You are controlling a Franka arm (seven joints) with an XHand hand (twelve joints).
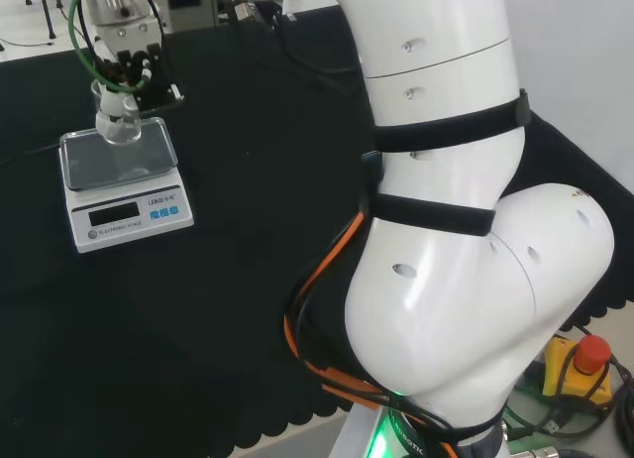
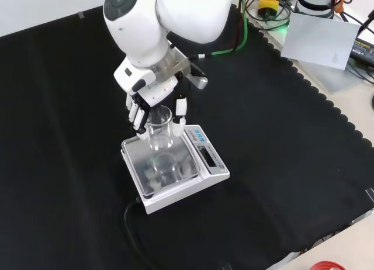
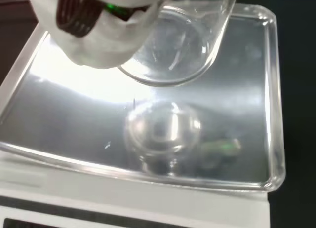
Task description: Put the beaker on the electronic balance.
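Beaker (image 2: 160,128) placement is the delicate part here, and the main risk is a drop rather than a set-down. In the front view the hand (image 2: 153,97) has fingers (image 2: 137,115) curled on the vessel's left side and a thumb (image 2: 178,119) closed against its right, so it pinches 1 clear glass beaker just below the palm. In the wrist view the round base (image 3: 163,65) seems to hang clear of the balance's shiny pan (image 3: 256,90), with a reflection (image 3: 160,129) sitting apart from the glass. I judge it is not yet resting on the pan, though clear glass makes the gap hard to read.

If the fingers let go now, the beaker could fall, bounce on the metal, tip or roll off the electronic balance (image 2: 175,170). The base also looks slightly tilted, so one edge might land first and skid. In the front view the beaker hangs over the rear of the pan, nearest the hand, so a rocking landing could carry it over that rim. The fingertips end above the base of the glass, which would meet the pan first as the hand descends.

The beaker itself is a plain, transparent, straight-walled cylinder, open at the top and apparently empty. In the head view it hangs under the hand, above the pan's far edge (image 1: 119,133).
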